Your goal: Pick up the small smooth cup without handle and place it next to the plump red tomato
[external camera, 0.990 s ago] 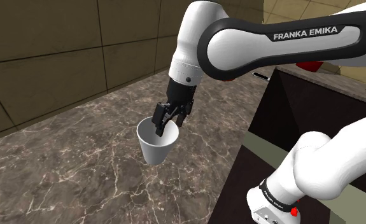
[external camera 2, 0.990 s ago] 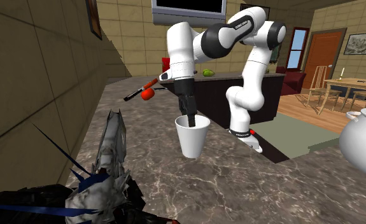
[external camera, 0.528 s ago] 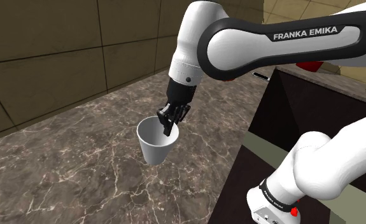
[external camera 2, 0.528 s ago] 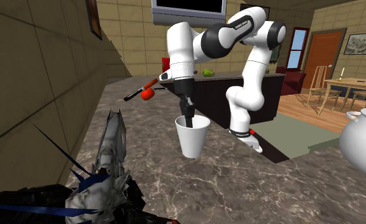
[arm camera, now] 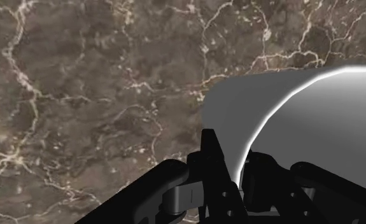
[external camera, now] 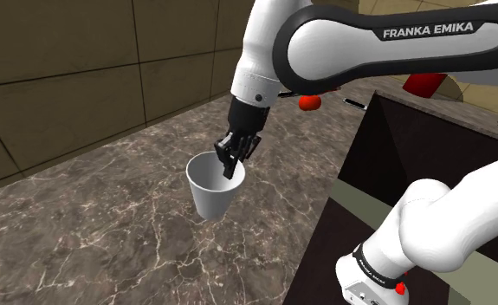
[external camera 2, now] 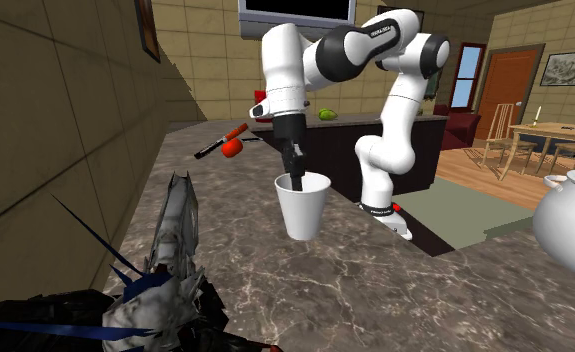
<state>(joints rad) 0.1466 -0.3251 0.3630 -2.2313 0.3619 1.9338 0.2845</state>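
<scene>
One marble counter (external camera: pixel 108 217) is carrying everything. At the centre of the shoulder view the white arm (external camera: pixel 264 52) is reaching down to the upright white cup (external camera: pixel 210 192). The gripper (external camera: pixel 230 169) is pinching the cup's wall, one finger inside, one outside. Well apart, toward the upper right, the tomato (external camera: pixel 308 101) is waiting, so the carry is likely going that way.

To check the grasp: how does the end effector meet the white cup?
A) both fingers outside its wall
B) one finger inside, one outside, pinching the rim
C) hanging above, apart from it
B: the end effector clasps the rim of the cup, one finger inside.
</scene>
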